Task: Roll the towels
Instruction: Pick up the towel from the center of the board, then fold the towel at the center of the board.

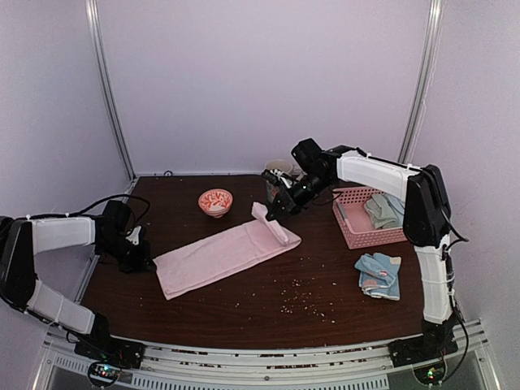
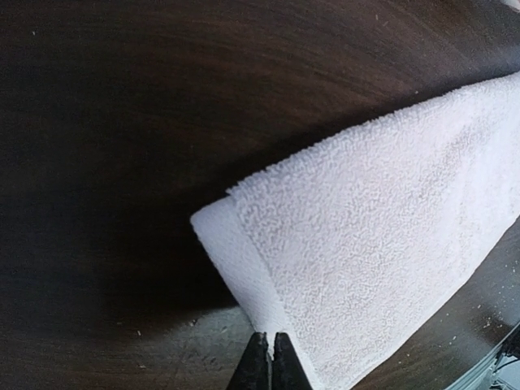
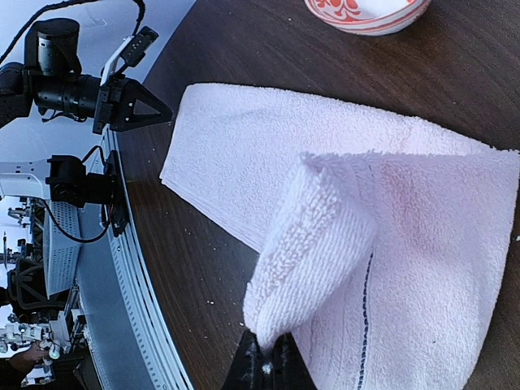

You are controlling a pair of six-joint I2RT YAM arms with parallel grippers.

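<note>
No legible text, labels, brands or numbers in any view. Red marking on the bowl (image 1: 215,201) is ornament, not lettering. Thin dark line on the pink towel (image 3: 422,244) is just a woven stripe, no characters in it.

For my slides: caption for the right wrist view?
Right claw pinches the pink towel's lifted corner above the dark table.
</note>
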